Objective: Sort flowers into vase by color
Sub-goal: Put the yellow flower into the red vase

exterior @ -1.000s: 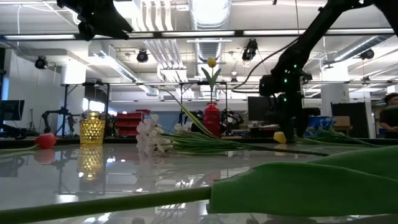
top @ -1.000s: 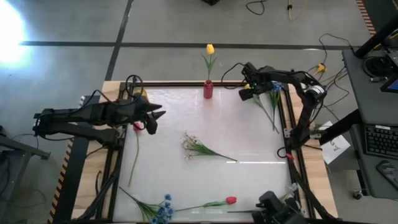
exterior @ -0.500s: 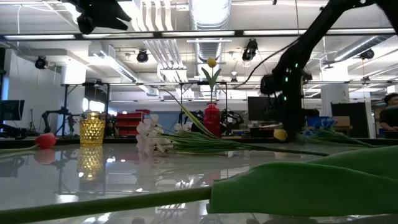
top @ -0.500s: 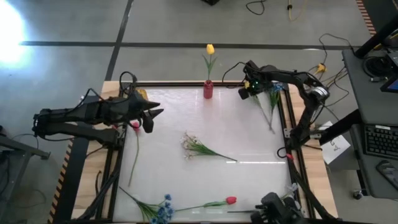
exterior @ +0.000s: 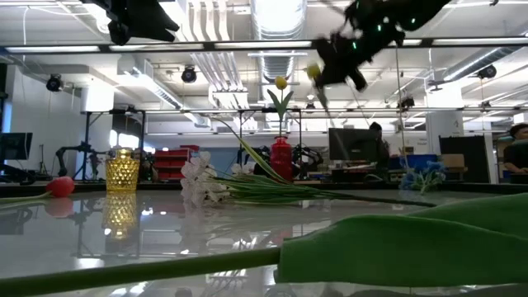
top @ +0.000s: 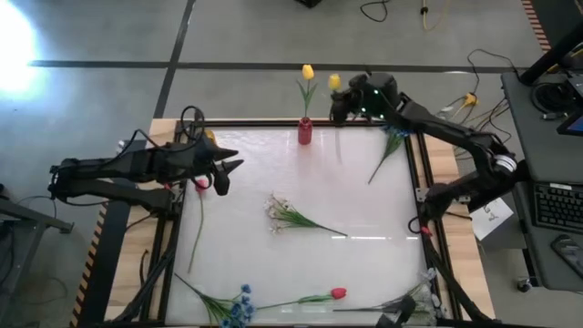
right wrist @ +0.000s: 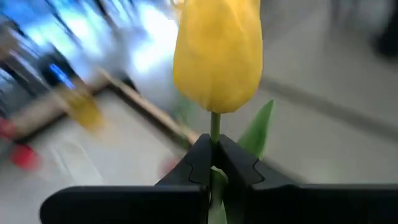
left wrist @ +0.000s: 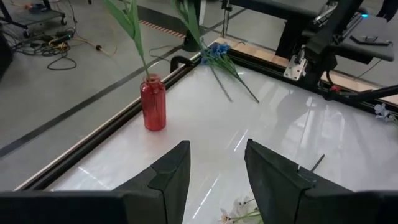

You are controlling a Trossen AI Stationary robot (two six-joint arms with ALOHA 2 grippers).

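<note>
The right gripper (right wrist: 211, 163) had its jaws pinched on a yellow tulip (right wrist: 216, 53), raised at upper centre near the red vase (top: 304, 131), likely for insertion. The left gripper (left wrist: 214, 180) hovered, jaws apart and empty.

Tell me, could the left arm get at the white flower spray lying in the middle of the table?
Probably yes. The left gripper hovers open, holding nothing, and the white flower spray lies alone on bare table nearby. The right gripper is far off, holding a yellow tulip.
</note>
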